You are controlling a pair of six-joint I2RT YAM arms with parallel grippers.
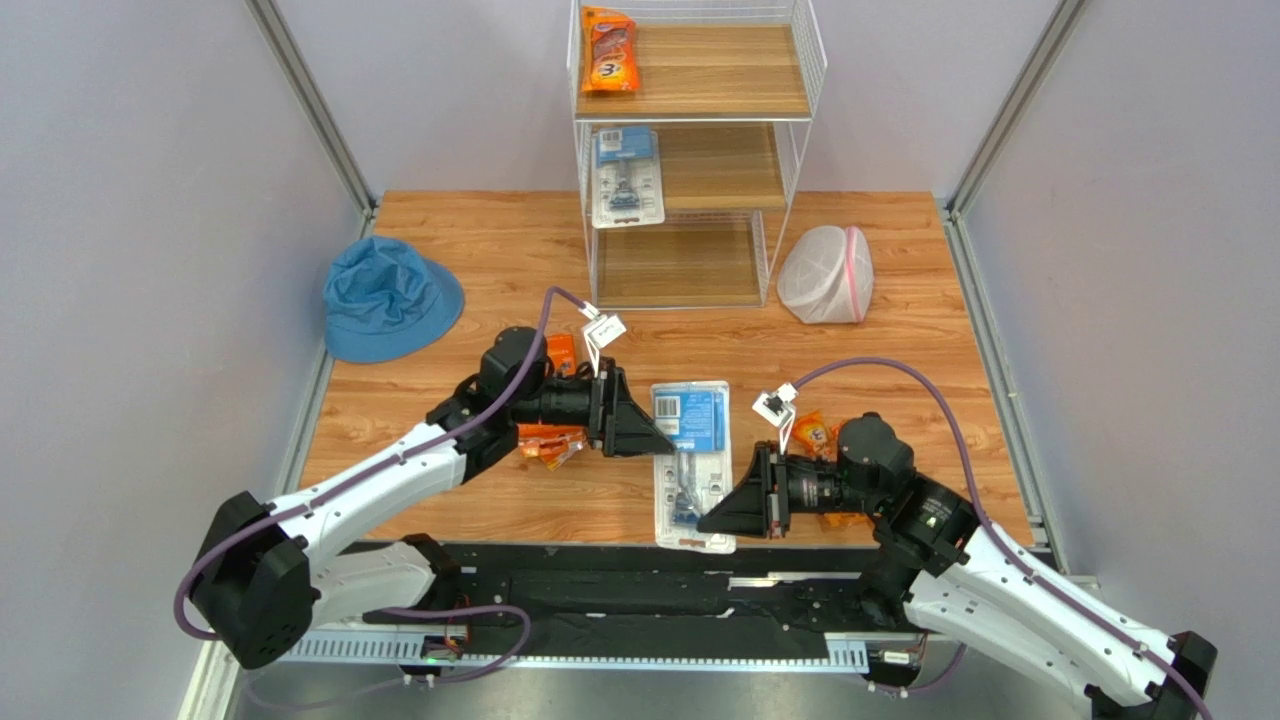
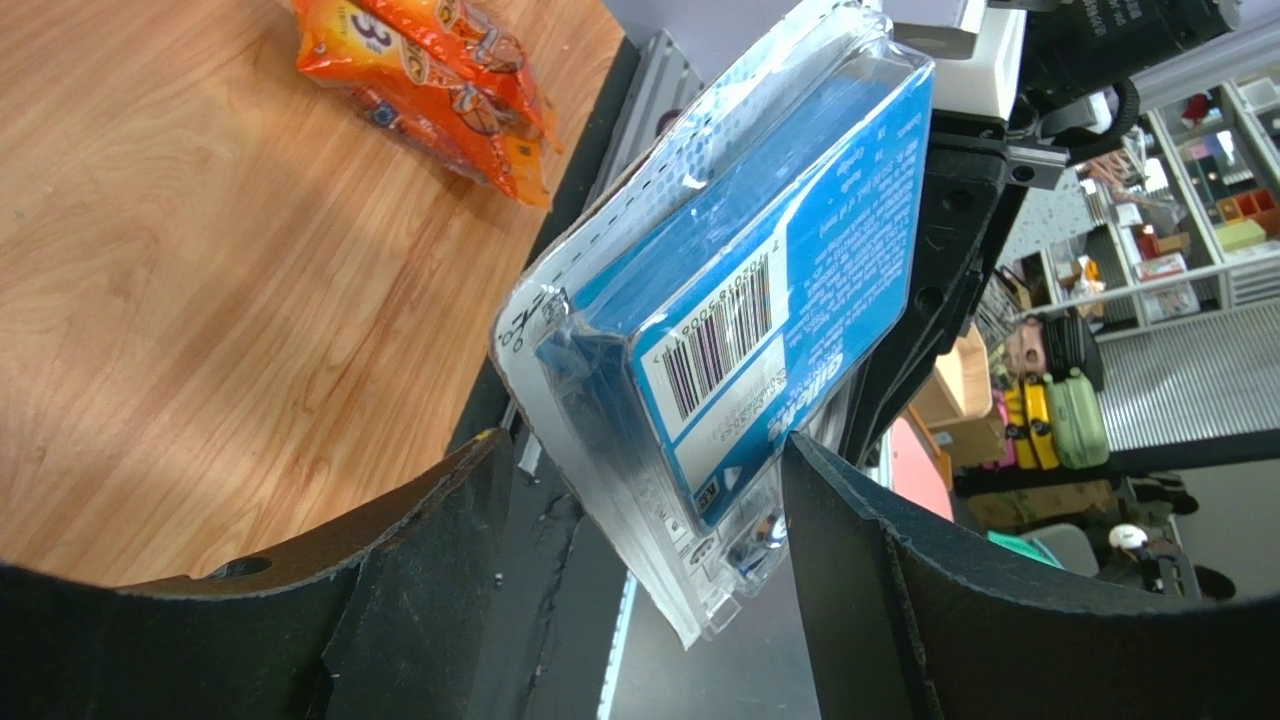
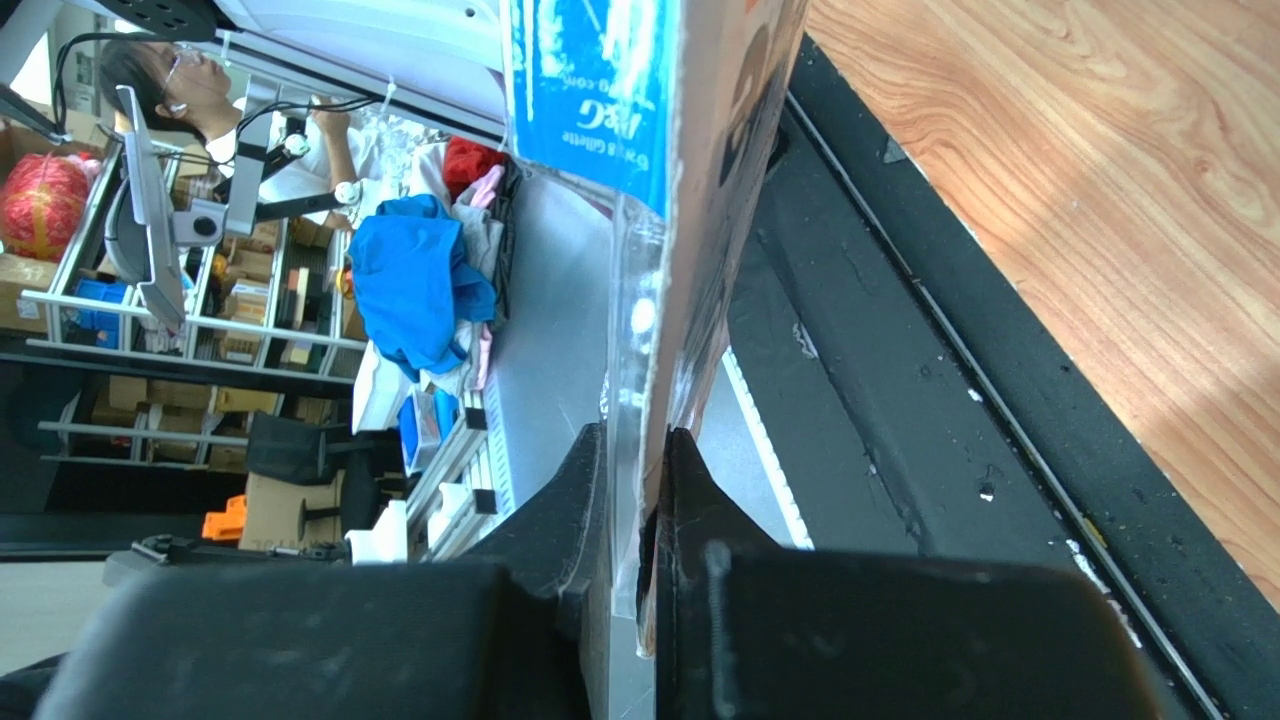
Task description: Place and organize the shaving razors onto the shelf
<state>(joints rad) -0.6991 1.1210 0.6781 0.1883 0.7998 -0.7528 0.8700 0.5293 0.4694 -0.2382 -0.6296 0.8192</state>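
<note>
Black right claw (image 1: 726, 515) is pinched narrow on the lower rim of a blue-and-white razor card (image 1: 694, 450), holding it above the worktop (image 1: 451, 240) close to the middle of its near edge. Left claw (image 1: 657, 435) stands wide, its jaws either side of the card's far end without clamping.

This looks like a handover. The left would need to close and the right to let go before the card travels to the shelf (image 1: 721, 75) at the far edge, where an orange pack (image 1: 609, 50) and a second card (image 1: 627, 176) sit.

The left wrist view shows the barcode side and the gap at each jaw. The right wrist view shows the pinch. Only the overhead view shows the shelf.
</note>
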